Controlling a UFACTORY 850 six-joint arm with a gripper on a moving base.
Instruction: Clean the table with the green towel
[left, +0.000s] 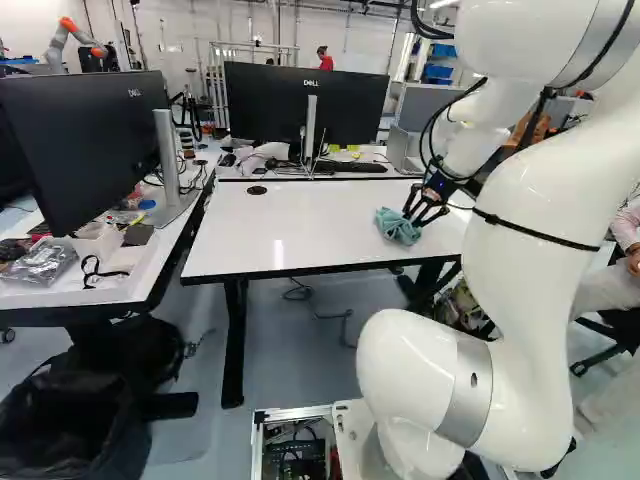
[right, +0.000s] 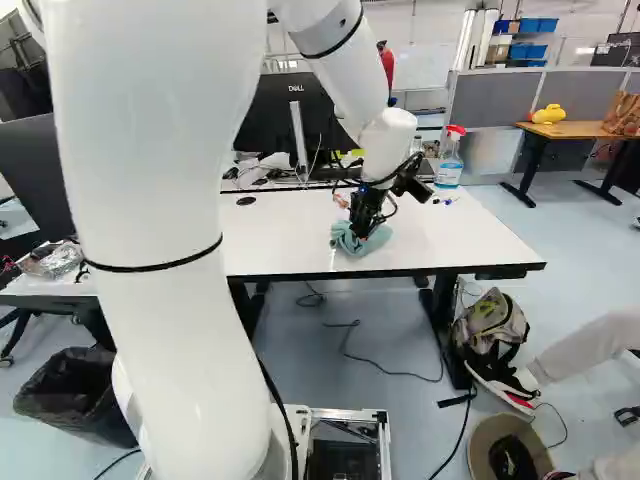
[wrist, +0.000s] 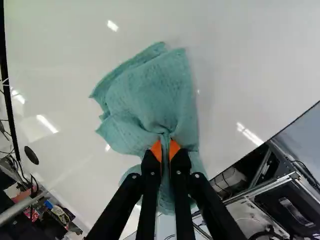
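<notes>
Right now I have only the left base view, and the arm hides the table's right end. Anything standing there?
Observer: Yes, a spray bottle with a red head, at the far edge of the white table in the right base view.
Operator: Is the towel properly gripped?
Observer: The wrist view shows the end effector closed, its orange pads pinching a fold of the green towel.
</notes>
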